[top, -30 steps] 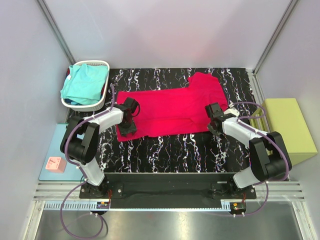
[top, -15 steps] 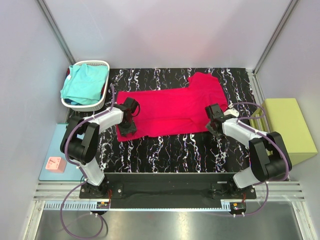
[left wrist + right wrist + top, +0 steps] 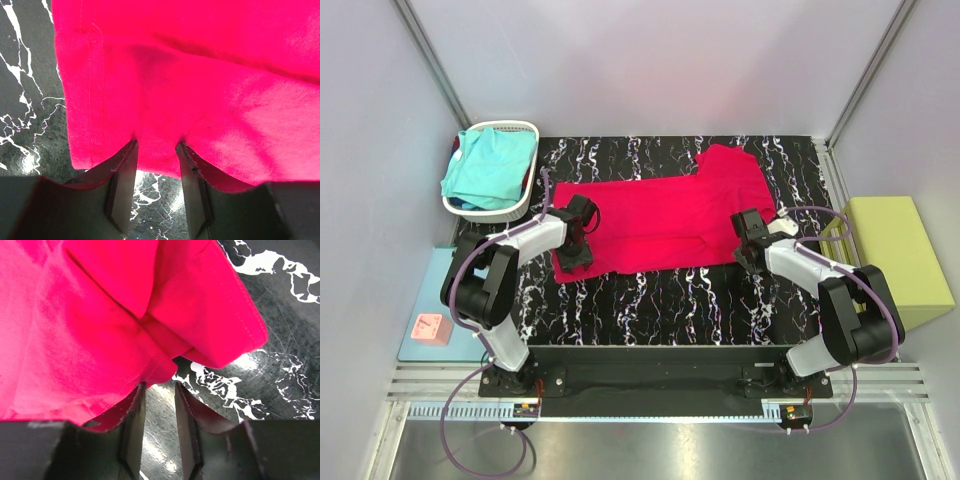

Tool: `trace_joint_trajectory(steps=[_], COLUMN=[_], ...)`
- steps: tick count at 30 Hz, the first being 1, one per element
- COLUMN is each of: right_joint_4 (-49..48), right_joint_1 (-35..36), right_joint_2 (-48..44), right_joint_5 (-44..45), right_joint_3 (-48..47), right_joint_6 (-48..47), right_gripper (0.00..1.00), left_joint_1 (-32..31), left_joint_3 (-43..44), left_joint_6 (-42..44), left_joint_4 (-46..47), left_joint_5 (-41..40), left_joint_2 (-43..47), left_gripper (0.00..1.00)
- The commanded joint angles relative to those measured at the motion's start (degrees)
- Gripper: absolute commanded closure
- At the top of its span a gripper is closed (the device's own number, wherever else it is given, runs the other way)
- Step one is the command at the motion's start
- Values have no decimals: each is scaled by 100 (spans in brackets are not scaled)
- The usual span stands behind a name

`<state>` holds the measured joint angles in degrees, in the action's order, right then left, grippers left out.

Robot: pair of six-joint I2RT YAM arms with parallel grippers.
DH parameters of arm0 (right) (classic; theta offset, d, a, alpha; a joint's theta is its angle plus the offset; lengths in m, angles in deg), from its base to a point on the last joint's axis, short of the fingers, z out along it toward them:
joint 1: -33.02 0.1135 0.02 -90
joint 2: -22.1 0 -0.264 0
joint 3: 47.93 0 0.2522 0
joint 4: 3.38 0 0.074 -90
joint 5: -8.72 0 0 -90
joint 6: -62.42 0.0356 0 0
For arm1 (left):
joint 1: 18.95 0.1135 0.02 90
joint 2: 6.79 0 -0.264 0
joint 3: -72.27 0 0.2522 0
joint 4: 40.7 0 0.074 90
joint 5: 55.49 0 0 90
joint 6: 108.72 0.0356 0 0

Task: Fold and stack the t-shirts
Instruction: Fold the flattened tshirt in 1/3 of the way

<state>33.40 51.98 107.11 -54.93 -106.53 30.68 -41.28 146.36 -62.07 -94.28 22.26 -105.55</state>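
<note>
The crimson-red t-shirt (image 3: 665, 220) lies spread across the black marbled table (image 3: 660, 300), one sleeve toward the back right. My left gripper (image 3: 573, 256) sits at its near left corner. In the left wrist view that gripper (image 3: 156, 145) is open, and the shirt's (image 3: 200, 75) hem lies flat between the fingertips. My right gripper (image 3: 744, 256) is at the shirt's near right edge. In the right wrist view it (image 3: 159, 385) is open over bare table, and a folded edge of the shirt (image 3: 100, 315) touches the left fingertip. The turquoise t-shirt (image 3: 488, 168) lies bunched in the basket.
A white basket (image 3: 523, 203) stands at the back left corner. A light-blue mat (image 3: 420, 295) with a pink cube (image 3: 430, 327) lies left of the table. A yellow-green block (image 3: 895, 255) sits off the right edge. Frame posts rise at both back corners.
My right gripper has stayed in place at the shirt's right edge and its jaws have changed width. The left arm and the shirt have not moved.
</note>
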Motion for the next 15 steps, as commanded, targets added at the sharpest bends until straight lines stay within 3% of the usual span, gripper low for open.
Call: trace_joint_trajectory(steps=[1,15], right_joint_4=[-281,-676], right_joint_1=[-24,-68], right_joint_2=[15,279], right_joint_5=[204,187], right_joint_3=[-16,204], right_joint_6=[63,71], right_gripper=[64,57], left_joint_1=[-35,-35], left_joint_3=[101,40], left_joint_6=[55,99], left_joint_4=[0,9], left_joint_5=[3,-5], left_joint_2=[85,67], left_gripper=[57,57])
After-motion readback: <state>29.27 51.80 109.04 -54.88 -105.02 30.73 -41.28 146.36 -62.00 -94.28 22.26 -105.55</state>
